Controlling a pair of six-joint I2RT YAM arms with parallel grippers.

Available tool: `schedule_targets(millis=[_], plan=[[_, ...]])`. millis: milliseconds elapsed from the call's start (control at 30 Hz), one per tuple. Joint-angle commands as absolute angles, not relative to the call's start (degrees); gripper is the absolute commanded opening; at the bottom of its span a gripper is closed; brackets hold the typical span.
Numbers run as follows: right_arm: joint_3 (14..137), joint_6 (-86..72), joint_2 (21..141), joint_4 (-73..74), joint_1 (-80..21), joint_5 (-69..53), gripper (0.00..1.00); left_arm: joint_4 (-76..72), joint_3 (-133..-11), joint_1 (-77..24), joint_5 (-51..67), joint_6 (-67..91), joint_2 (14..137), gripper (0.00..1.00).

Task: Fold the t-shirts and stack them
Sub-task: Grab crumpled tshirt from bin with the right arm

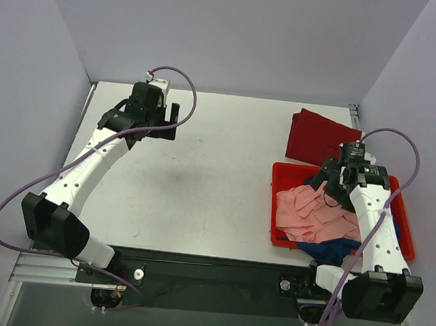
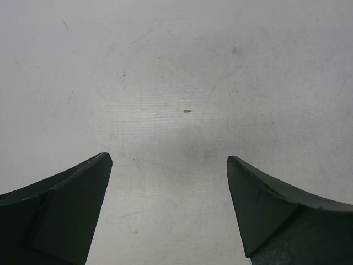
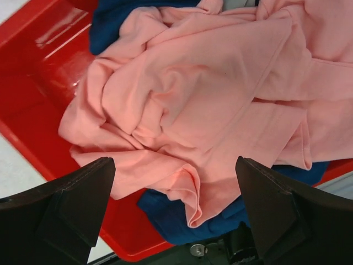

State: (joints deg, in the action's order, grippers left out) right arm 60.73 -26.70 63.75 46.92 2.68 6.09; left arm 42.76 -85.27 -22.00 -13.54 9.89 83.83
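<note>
One navy t-shirt (image 3: 165, 220) (mostly beneath salmon-pink t-shirt (image 3: 204, 105))

Scuffed white table (image 1: 217, 178) between plain pale grey walls (image 1: 236, 28) on three sides, under soft even light.

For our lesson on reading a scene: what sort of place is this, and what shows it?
Likely a robot test bench, not a home. A left arm and a right arm stand at a bare white table, plain walls box it in, and a red tub holds crumpled shirts.
</note>
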Motion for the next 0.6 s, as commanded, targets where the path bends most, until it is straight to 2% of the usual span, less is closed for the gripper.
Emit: schedule_targets(millis=[0,167,300,567], plan=[[60.6,-27.3,69.5,49.0,3.4,11.0,0.97,40.0,-85.6,-21.4,-12.0,11.4,84.6,0.97],[59.9,-26.5,74.9,44.6,4.2,10.2,0.92,37.9,-83.0,-21.4,-8.4,13.8,83.6,0.98],[58.5,-27.0,78.4,41.8,5.8,9.2,0.79,37.3,-82.2,-21.4,-6.7,14.5,83.4,0.97],[53.5,-26.0,81.4,36.8,6.5,8.6,0.65,37.6,-83.1,-21.2,-6.7,14.7,84.0,0.97]])
